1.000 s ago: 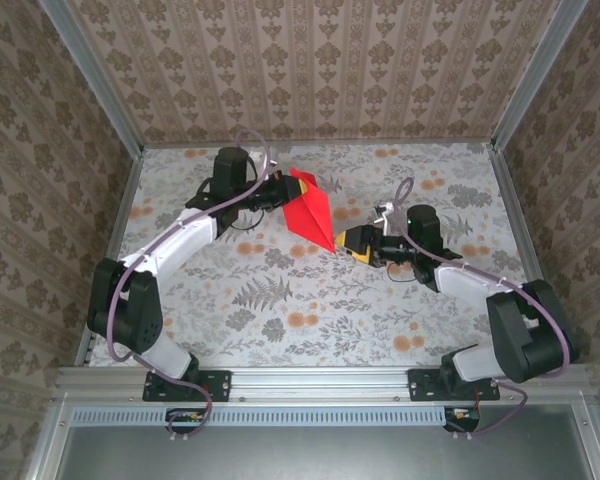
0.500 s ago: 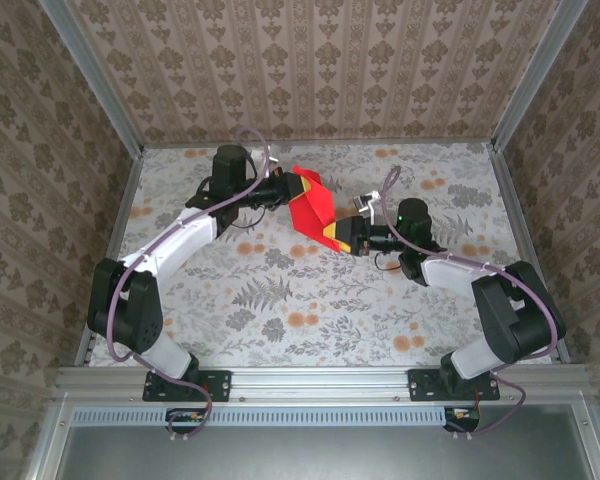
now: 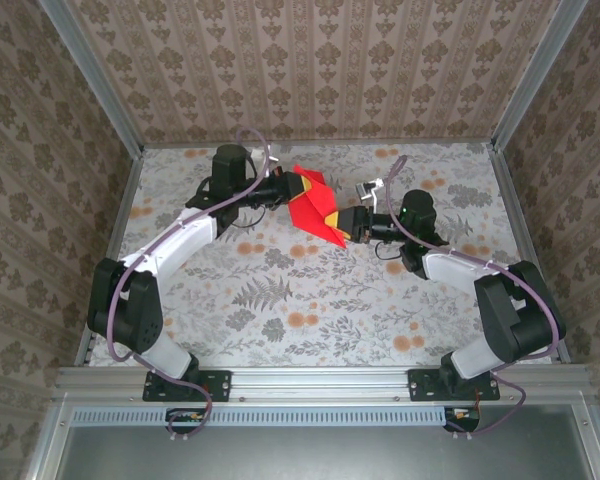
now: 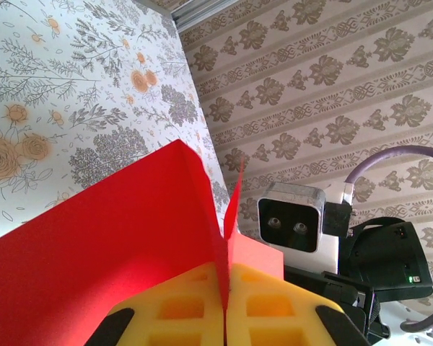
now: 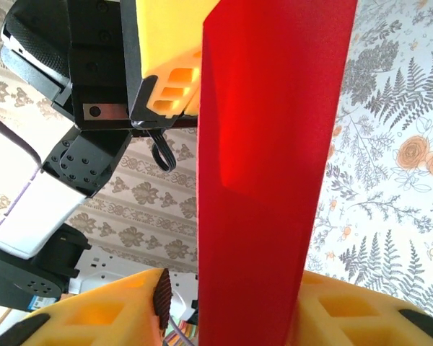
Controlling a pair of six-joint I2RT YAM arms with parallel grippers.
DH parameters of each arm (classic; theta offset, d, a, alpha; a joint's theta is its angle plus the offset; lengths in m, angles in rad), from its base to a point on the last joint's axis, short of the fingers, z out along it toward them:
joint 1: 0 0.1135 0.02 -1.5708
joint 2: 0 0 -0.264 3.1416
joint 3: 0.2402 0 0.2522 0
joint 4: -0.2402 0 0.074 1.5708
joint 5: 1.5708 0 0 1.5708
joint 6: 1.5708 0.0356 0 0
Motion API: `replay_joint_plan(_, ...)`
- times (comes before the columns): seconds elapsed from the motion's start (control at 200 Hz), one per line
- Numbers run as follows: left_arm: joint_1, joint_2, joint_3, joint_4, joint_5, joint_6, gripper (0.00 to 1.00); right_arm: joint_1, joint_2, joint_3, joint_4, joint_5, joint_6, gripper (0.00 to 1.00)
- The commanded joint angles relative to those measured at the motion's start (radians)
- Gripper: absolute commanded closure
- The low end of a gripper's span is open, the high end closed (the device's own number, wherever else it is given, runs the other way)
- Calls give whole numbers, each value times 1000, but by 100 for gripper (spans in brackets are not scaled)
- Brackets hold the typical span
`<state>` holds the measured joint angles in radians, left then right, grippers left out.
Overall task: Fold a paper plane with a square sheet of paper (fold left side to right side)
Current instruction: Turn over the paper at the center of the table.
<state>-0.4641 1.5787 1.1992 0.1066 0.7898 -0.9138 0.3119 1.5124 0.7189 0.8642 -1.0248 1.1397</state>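
The square sheet of paper, bright red and folded into a pointed shape, hangs above the middle of the table. My left gripper is shut on its upper left edge; in the left wrist view the yellow jaws press together on a red fold. My right gripper straddles the paper's lower right end. In the right wrist view the red strip runs between my fingers. The right finger touches the strip. A gap remains between the strip and the left pad.
The table has a floral cover, with patterned walls and a metal frame on three sides. Both arms reach toward the table's far middle. The left arm's gripper body sits close in front of the right wrist camera.
My right gripper moved left and slightly up onto the paper's pointed end, and its jaws narrowed around it. The left gripper kept its grip; the paper shifted slightly.
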Motion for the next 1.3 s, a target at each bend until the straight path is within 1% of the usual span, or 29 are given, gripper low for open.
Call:
replay_joint_plan(0.0,0,-17,-15,34,23,-13,93,-10,2,25,10,16,-4,61)
replay_joint_plan(0.06,0,-20,-16,36,28,-11,92,-12,1,25,-7,16,-12,66)
replay_joint_plan(0.155,1,-29,-18,23,25,6,84,-12,-10,27,-64,18,-48,75)
replay_joint_plan(0.195,2,-35,-16,3,19,24,80,-12,-22,28,-104,22,-72,78)
replay_joint_plan(0.285,1,-57,-12,-74,-5,81,64,-12,-54,35,-229,30,-154,83)
replay_joint_plan(0.33,2,-74,-13,-122,-25,113,59,-12,-73,45,-319,36,-209,85)
replay_joint_plan(0.34,23,-77,-15,-130,-30,118,58,-12,-77,47,-337,37,-221,86)
replay_joint_plan(0.385,41,-98,-22,-165,-49,144,54,-11,-99,57,-427,47,-282,87)
replay_joint_plan(0.45,62,-131,-38,-221,-77,175,50,-11,-115,84,-611,69,-390,89)
replay_joint_plan(0.49,74,-153,-52,-250,-94,189,47,-10,-159,101,-722,90,-461,90)
replay_joint_plan(0.58,98,-212,-64,-350,-139,251,43,-2,-192,161,-984,183,-635,91)
replay_joint_plan(0.605,102,-224,-62,-380,-185,272,42,2,-198,180,-1057,218,-678,91)
replay_joint_plan(0.665,110,-265,-60,-450,-239,311,41,24,-213,224,-1203,322,-770,92)
replay_joint_plan(0.685,114,-277,-62,-467,-258,319,41,36,-218,239,-1248,370,-797,92)
replay_joint_plan(0.69,115,-281,-63,-471,-263,322,41,42,-219,246,-1269,398,-811,92)
replay_joint_plan(0.745,121,-321,-73,-498,-311,338,40,81,-221,285,-1365,525,-870,92)
replay_joint_plan(0.81,130,-366,-94,-505,-358,342,39,147,-213,335,-1477,729,-923,93)
replay_joint_plan(0.9,146,-422,-122,-511,-417,341,37,255,-175,408,-1584,1029,-966,93)
replay_joint_plan(0.97,157,-454,-140,-518,-452,341,36,331,-129,466,-1656,1230,-991,93)
replay_joint_plan(1.095,178,-486,-156,-529,-477,336,35,452,28,574,-1779,1572,-1032,93)
replay_joint_plan(1.18,188,-497,-164,-533,-477,332,34,516,143,633,-1848,1765,-1051,92)
replay_joint_plan(1.235,192,-499,-164,-535,-477,332,35,548,216,664,-1882,1864,-1056,92)
replay_joint_plan(1.295,196,-500,-167,-536,-476,331,35,574,287,688,-1903,1937,-1064,92)
